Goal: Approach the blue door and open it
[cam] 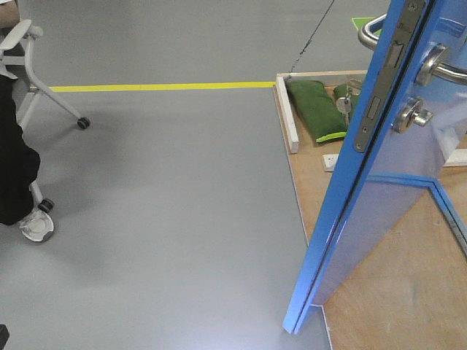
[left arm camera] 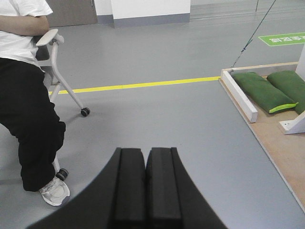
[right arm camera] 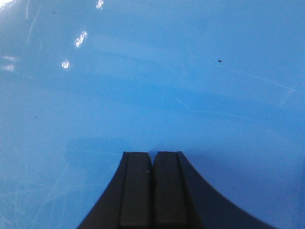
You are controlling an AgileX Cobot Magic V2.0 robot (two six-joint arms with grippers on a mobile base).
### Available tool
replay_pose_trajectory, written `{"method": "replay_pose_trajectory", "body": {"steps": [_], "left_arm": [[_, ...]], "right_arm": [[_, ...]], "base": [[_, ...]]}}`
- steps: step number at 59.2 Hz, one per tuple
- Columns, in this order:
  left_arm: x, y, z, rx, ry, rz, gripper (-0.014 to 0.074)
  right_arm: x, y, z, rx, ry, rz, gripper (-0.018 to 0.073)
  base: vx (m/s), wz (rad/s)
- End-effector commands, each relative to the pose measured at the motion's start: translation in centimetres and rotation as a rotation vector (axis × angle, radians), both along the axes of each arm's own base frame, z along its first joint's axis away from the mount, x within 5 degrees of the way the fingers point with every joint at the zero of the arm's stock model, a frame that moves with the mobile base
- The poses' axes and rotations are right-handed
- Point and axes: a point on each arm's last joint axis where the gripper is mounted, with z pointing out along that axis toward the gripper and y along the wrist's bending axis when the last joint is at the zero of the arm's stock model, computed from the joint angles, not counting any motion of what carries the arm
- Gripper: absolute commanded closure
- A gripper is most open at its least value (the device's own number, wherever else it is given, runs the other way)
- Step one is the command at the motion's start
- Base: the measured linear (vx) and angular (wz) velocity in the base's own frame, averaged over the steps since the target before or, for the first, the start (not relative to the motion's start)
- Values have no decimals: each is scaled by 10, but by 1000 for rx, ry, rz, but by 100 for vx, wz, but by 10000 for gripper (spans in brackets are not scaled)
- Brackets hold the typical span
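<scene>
Both grippers are closed, pads together, holding nothing. The blue door point(right arm camera: 152, 71) stands ajar, its face directly ahead of the right gripper point(right arm camera: 153, 157), very near or touching; I cannot tell which. With no grasp on the lever handle point(cam: 441, 65), the pads could skid across the glossy panel. The left gripper point(left arm camera: 145, 153) faces floor, with a seated person point(left arm camera: 24, 95) to its left, at risk if the base swings.

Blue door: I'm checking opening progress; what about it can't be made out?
- Front view: glossy bright-blue door panel, top and hinge side cut off by frame edges; brushed steel lever handle runs off right edge.
- Right wrist view: blue fills the frame; whether the shut right gripper touches it is unclear.
- Left wrist view: door out of frame.
</scene>
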Motion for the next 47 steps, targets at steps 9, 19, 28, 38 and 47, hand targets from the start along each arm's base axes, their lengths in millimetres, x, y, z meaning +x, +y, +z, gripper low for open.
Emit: {"method": "replay_pose_trajectory", "body": {"steps": [9, 19, 28, 38, 47], "left_arm": [[0, -1, 18, -6, -123, -7, 526], [0, -1, 18, -6, -123, -7, 526], [0, -1, 18, -6, -123, -7, 526], [0, -1, 18, -6, -123, -7, 526], [0, -1, 18, -6, -123, -7, 526]], "right_arm": [[-7, 5, 19, 1, -63, 17, 564], [-7, 5, 19, 1, -63, 17, 564], [-7, 5, 19, 1, -63, 17, 564], [-7, 5, 19, 1, -63, 17, 564], [-7, 5, 19, 1, -63, 17, 564]], "base": [[0, 0], [0, 0], [1, 3], [2, 2], [4, 3]]}}
